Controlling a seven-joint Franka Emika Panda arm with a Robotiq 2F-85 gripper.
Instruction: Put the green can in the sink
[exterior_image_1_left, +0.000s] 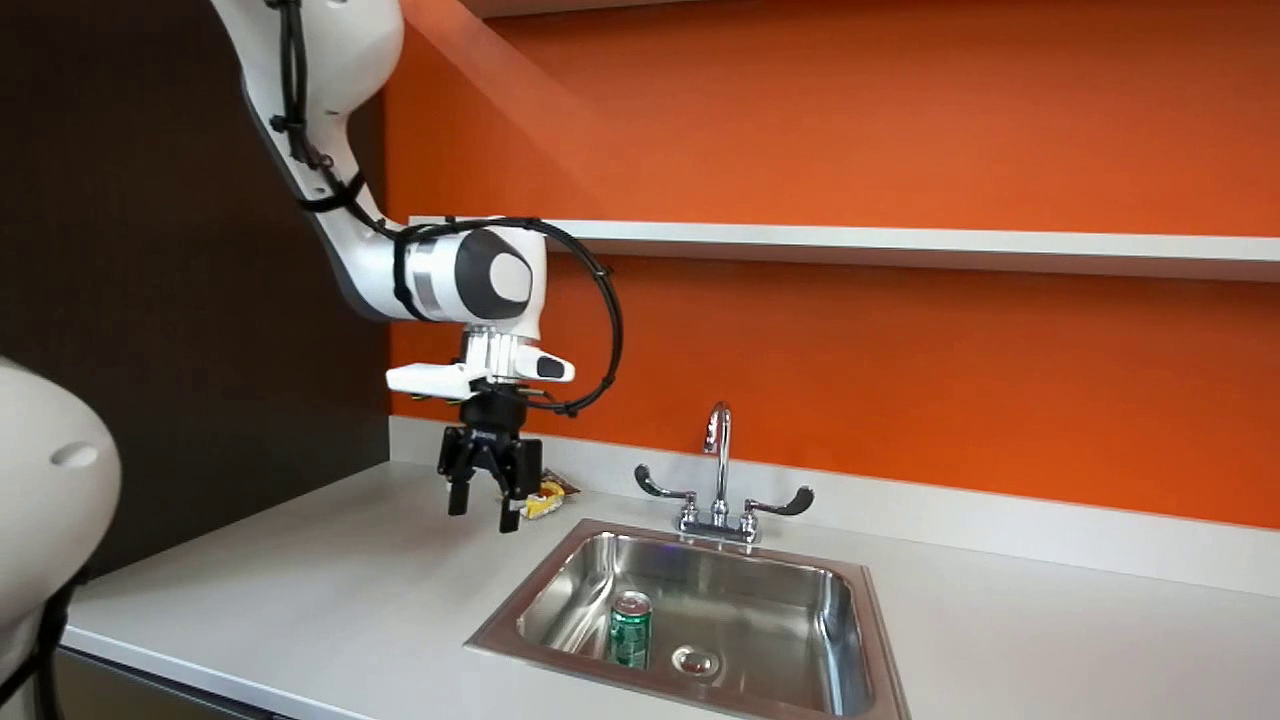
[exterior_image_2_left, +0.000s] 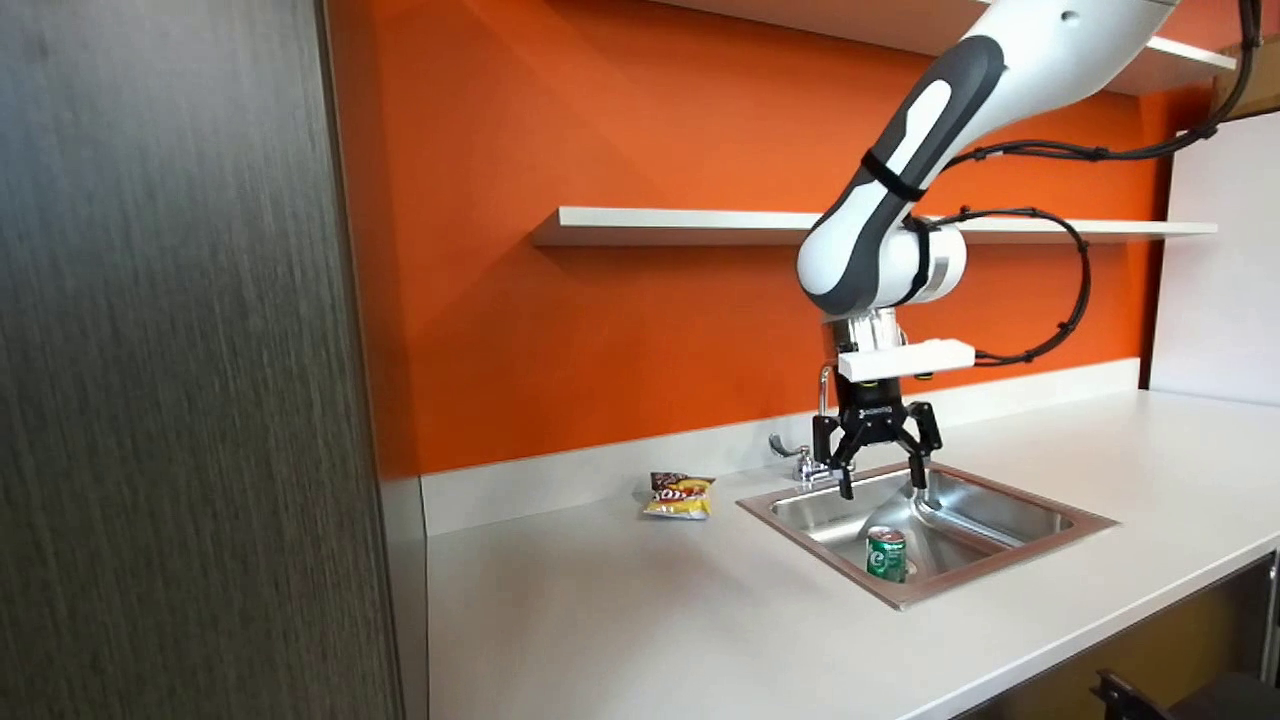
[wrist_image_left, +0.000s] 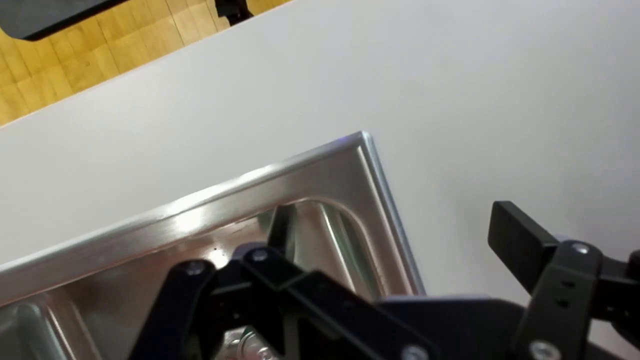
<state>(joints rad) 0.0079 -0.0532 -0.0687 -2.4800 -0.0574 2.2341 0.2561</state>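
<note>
The green can (exterior_image_1_left: 630, 632) is standing upright in the sink (exterior_image_1_left: 740, 600)
The gripper (exterior_image_1_left: 484, 508) is hanging higher, its fingers wide apart.

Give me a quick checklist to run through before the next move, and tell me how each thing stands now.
1. Green can inside the sink: ok, in both exterior views.
2. Can standing upright: ok.
3. Jaws open, nothing held: ok.
4. Jaws clear of the can: ok, they hang above and apart from it.
5. Faucet clear of the jaws: ok, a gap shows in an exterior view.
6. Can empty or full: cannot tell.
</note>
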